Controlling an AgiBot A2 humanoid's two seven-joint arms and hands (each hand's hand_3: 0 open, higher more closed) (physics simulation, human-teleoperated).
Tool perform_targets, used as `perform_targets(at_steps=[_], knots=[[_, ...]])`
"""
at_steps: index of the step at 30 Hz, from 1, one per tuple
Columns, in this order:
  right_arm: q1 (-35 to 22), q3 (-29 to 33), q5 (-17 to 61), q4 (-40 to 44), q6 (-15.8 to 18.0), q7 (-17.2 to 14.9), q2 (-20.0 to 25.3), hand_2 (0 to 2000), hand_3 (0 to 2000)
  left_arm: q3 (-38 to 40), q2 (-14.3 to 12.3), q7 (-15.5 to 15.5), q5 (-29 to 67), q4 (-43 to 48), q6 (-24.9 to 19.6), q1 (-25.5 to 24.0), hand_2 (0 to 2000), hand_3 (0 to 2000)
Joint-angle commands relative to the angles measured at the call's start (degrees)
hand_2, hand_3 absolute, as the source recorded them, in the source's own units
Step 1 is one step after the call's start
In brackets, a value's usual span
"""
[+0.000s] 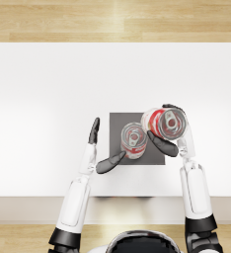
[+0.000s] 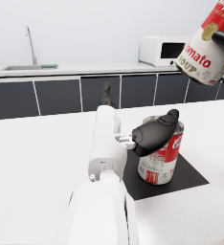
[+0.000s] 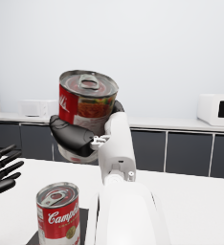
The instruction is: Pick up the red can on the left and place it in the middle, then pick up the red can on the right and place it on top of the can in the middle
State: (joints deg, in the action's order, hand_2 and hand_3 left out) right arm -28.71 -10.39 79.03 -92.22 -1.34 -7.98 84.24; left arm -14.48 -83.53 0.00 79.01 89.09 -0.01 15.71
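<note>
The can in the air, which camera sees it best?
The right wrist view: the lifted can shows its whole top and label in the right hand. The head view shows mostly its lid. The left wrist view cuts it off at the corner.

Even, bright, diffuse rendered light fills all three views; the white table [image 1: 43,99] is nearly blown out in the head view, brightest in a soft band across its middle; shadows are faint, only a pale strip under the table's near edge; the can lids [image 1: 134,137] carry mild sheen; every picture is low in resolution and slightly soft, with jagged edges; no edge distortion is evident.
</note>
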Motion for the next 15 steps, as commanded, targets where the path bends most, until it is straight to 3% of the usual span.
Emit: perform_targets(at_steps=[1,4,6,10,15], knots=[[-2.57,-4.41,0.0,-0.94,-2.82,-2.14,1.2,2000,1520,6.17,0.41,0.0,0.0,2.2,0.0,-1.82,0,0],[-3.14,-6.43,0.0,1.49,-7.68,-5.45,1.87,2000,1520,8.92,0.51,0.0,-0.01,1.86,0.01,-3.37,0,0],[-3.99,-7.54,0.0,4.01,-9.1,-6.38,2.53,2000,1520,10.42,0.52,0.0,-0.01,1.58,0.01,-4.26,0,0],[-4.96,-8.96,-0.01,9.0,-10.4,-7.12,3.46,2000,1520,11.42,0.4,0.0,-0.02,1.6,0.01,-4.95,0,0],[-3.59,-10.16,-0.01,9.33,-11.1,-7.47,3.44,2000,1520,11.65,0.11,0.0,-0.02,1.33,0.01,-4.74,0,0]])
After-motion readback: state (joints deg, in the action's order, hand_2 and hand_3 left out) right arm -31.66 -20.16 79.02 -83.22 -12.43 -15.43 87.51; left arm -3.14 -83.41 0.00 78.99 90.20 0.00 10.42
